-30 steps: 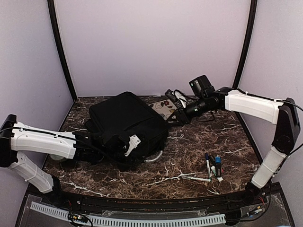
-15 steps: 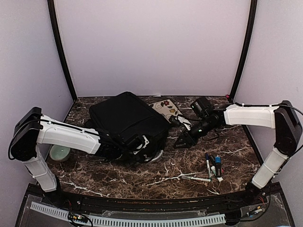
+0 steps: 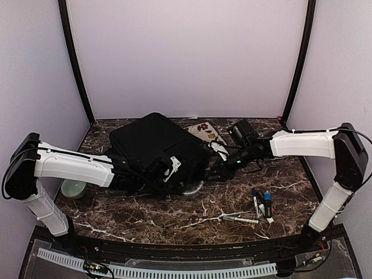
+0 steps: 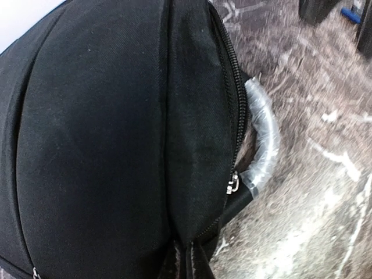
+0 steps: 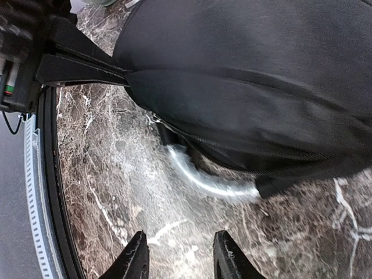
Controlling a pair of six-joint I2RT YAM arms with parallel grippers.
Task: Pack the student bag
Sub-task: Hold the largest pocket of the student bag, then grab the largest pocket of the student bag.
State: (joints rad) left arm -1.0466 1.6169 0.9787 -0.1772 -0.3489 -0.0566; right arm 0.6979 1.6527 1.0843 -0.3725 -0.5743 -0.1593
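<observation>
Student bag [image 3: 152, 145] lies flat on the marble table [image 3: 290, 174], left of centre and toward the back. Its black fabric fills most of your left wrist view and the upper right of your right one. Its grey-white handle [image 5: 203, 180] curves out from the near right edge and rests on the marble. A zipper [image 4: 232, 99] runs along the seam just above the handle and looks closed along the stretch you can see. A small metal pull [image 4: 233, 185] hangs where the handle meets the bag.

Your left gripper [image 5: 125, 77] reaches in from the left. Its fingers are pressed together on a fold of the bag's fabric at the near edge, close beside the handle. Your right gripper [image 5: 183, 258] comes in from the right and sits low over bare marble, just short of the handle. Its fingers are apart with nothing between them and touch neither the handle nor the bag. The pictures do not show whether the tips touch the table.

A flower-print pouch [image 3: 203, 130] lies just behind the bag's right corner, partly covered by your right arm. A few markers [image 3: 261, 203] lie in a small cluster toward the front right, well apart from the bag. A single pen [image 3: 241, 220] lies crosswise just in front of them. A pale green round thing [image 3: 72, 187] sits at the left edge, partly hidden under your left arm.
</observation>
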